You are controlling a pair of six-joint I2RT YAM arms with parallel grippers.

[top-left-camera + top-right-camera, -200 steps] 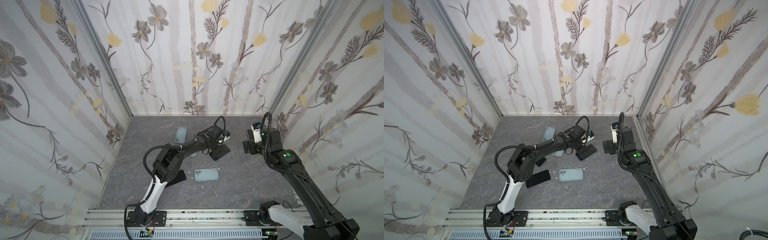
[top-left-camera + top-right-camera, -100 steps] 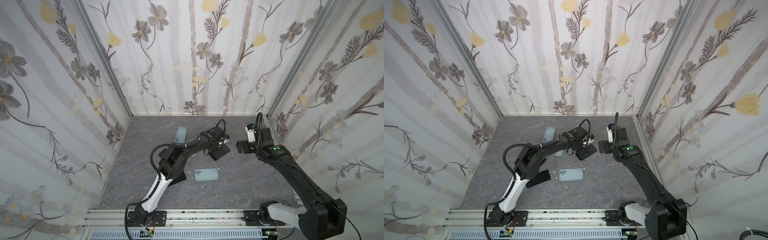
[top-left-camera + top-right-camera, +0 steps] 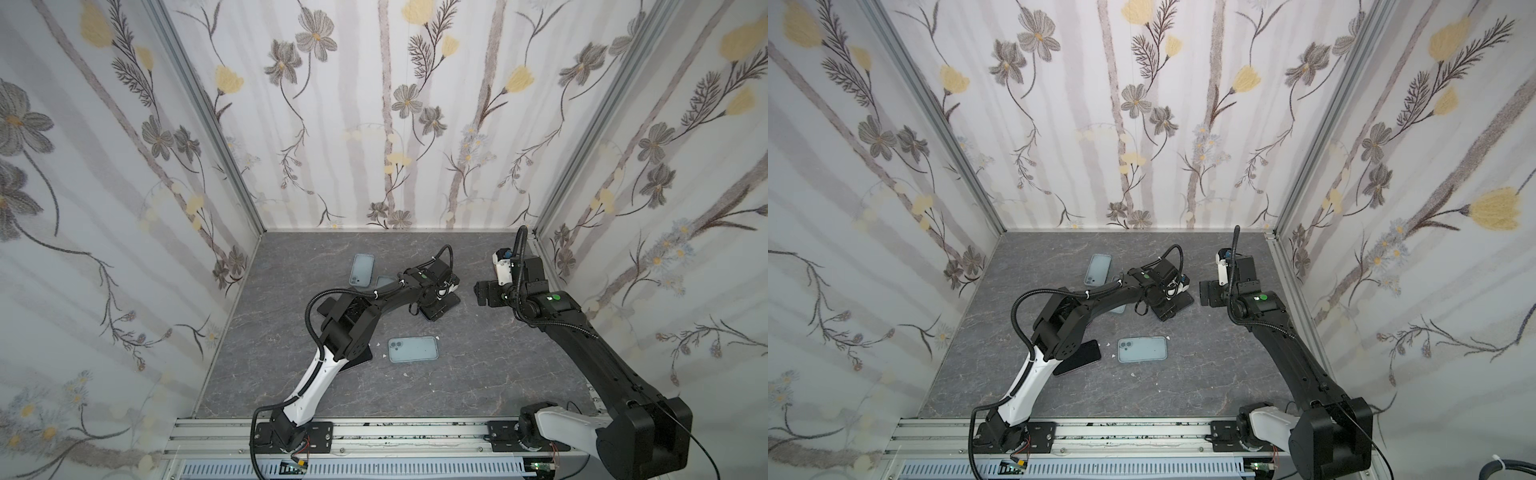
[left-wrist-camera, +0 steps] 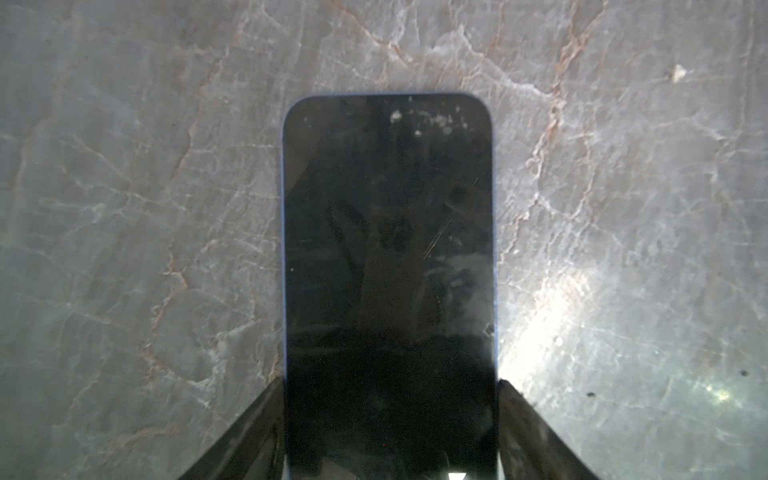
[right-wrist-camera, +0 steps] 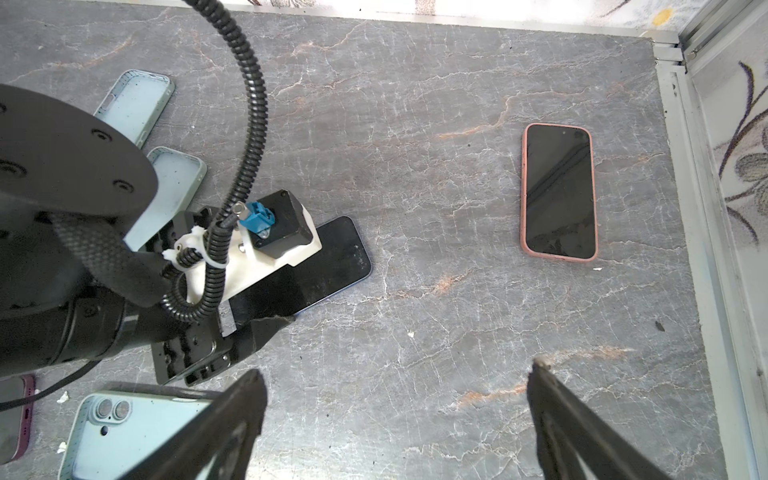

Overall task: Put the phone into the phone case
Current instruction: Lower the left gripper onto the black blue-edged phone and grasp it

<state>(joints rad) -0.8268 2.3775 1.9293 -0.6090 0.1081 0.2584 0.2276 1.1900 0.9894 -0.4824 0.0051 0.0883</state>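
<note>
A dark phone (image 4: 388, 249) with a thin blue rim lies screen up on the grey table (image 3: 478, 365), near the middle in both top views (image 3: 1177, 309). My left gripper (image 4: 390, 384) straddles its near end, one finger against each long edge. It shows the same from the right wrist view, phone (image 5: 332, 257) under the left wrist. Two empty light blue phone cases (image 5: 133, 104) (image 5: 178, 183) lie open side up behind the left arm. My right gripper (image 5: 397, 370) hangs open over bare table, to the right of the phone (image 3: 482, 293).
A light blue case or cased phone (image 3: 412, 349) lies back up, camera lenses showing, nearer the front. A dark phone (image 3: 1079, 357) lies by the left arm's elbow. A phone in a pink case (image 5: 559, 193) lies near the right wall (image 5: 706, 208).
My left gripper's fingers have closed in onto the phone's long edges. The right arm has moved slightly lower and leftward.
</note>
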